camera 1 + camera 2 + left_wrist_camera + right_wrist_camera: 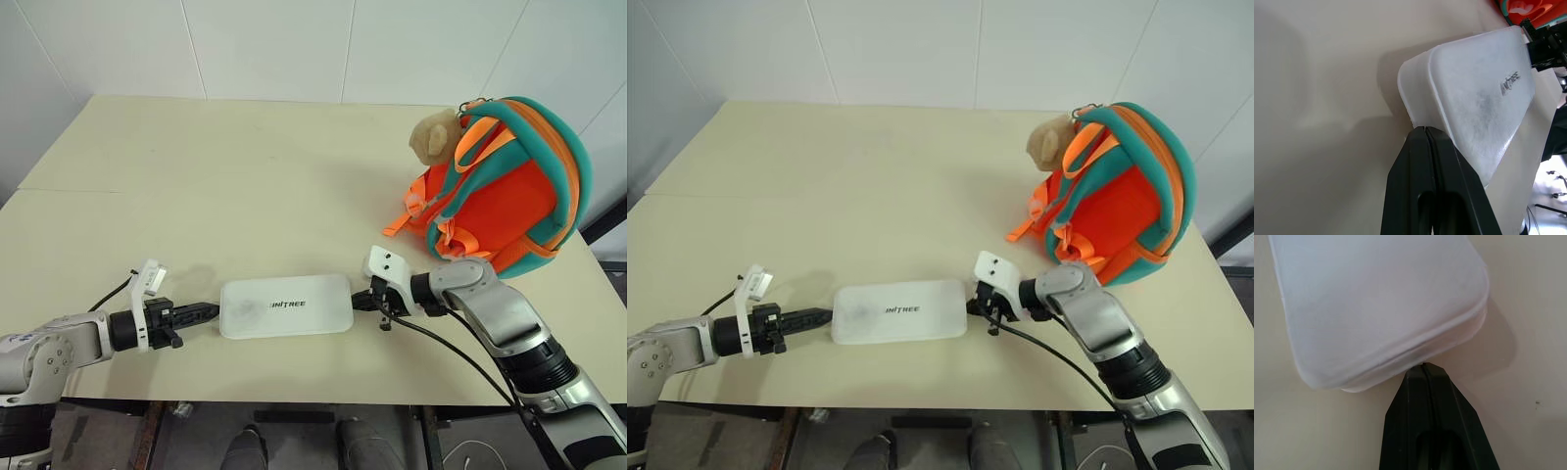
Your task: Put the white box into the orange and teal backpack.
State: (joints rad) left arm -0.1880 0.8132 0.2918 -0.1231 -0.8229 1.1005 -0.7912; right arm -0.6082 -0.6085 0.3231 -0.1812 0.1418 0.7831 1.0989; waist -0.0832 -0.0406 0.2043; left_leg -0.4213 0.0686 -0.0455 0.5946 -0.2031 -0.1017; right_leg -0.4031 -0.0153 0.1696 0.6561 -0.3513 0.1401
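Observation:
The white box (285,305) lies flat near the table's front edge, its dark lettering facing up. My left gripper (213,311) is shut, and its tips press against the box's left end (1415,110). From the other side my right gripper (357,298) is shut too, with its tips against the box's right end (1449,340). Neither pair of fingers has anything between it. The orange and teal backpack (505,191) stands at the table's right, behind my right arm, with a tan plush head (434,134) on its upper left.
The cream table (225,186) stretches wide and bare behind and to the left of the box. Its front edge (294,399) runs just under both arms. A white wall rises behind the table.

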